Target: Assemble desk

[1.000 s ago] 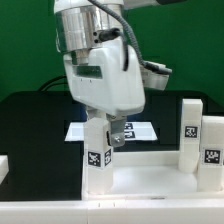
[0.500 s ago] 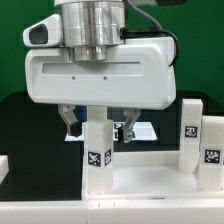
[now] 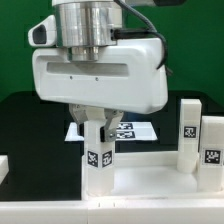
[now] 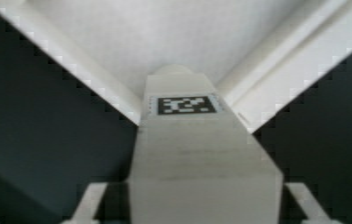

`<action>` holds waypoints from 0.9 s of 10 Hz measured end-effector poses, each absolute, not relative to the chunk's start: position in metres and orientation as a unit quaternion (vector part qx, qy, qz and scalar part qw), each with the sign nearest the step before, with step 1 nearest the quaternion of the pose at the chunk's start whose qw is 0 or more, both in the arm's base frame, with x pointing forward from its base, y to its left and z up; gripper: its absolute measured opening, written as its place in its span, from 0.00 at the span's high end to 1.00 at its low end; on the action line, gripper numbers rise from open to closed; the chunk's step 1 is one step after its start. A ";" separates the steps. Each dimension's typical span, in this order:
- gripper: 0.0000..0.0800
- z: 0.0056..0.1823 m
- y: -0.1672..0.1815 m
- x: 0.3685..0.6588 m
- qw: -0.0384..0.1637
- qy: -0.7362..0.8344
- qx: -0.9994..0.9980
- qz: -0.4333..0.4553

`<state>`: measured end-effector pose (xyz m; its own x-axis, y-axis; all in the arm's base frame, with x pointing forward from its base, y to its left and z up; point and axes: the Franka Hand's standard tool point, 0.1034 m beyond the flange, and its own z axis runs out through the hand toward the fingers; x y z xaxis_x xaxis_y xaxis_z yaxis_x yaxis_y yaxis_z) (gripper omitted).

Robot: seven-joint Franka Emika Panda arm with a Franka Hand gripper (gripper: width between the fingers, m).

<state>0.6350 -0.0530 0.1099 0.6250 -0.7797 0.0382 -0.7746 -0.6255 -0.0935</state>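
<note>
while the big white gripper (image 3: 103, 128) is hanging right over the front corner of the desk, its fingers (image 3: 86, 120) are sitting on either side of the upright leg (image 3: 97, 155) that's standing on the tabletop panel (image 3: 150, 170), toward the exterior view's left. honestly i can't tell if the fingers are pressing on the leg or just bracketing it, since the gripper body is hiding most of the contact in the exterior view. the wrist view is looking straight down the leg (image 4: 194, 150), with its black-and-white tag (image 4: 187, 105) facing the camera and a bit of finger (image 4: 91, 203) peeking in on each side, looking just beside it but too blurry to call touching.

two more legs are standing on the exterior view's right side of the panel: one further back (image 3: 190, 132) and one nearer the edge (image 3: 211, 152), both wearing tags and standing close together. the marker board (image 3: 130, 131) is lying flat on the black table (image 3: 30, 125) behind the panel, partly hidden by the gripper. the panel's rim (image 4: 297, 50) is showing as a white v under the leg in the wrist view
</note>
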 end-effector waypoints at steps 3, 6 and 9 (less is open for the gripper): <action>0.64 0.109 -0.055 0.631 0.061 0.659 -0.750 -0.017; 0.64 0.109 -0.054 0.632 0.063 0.715 -0.696 -0.011; 0.64 0.108 -0.055 0.629 0.083 0.831 -0.550 0.007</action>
<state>0.6294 -0.0552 0.1077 -0.3811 -0.9130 -0.1456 -0.9153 0.3948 -0.0794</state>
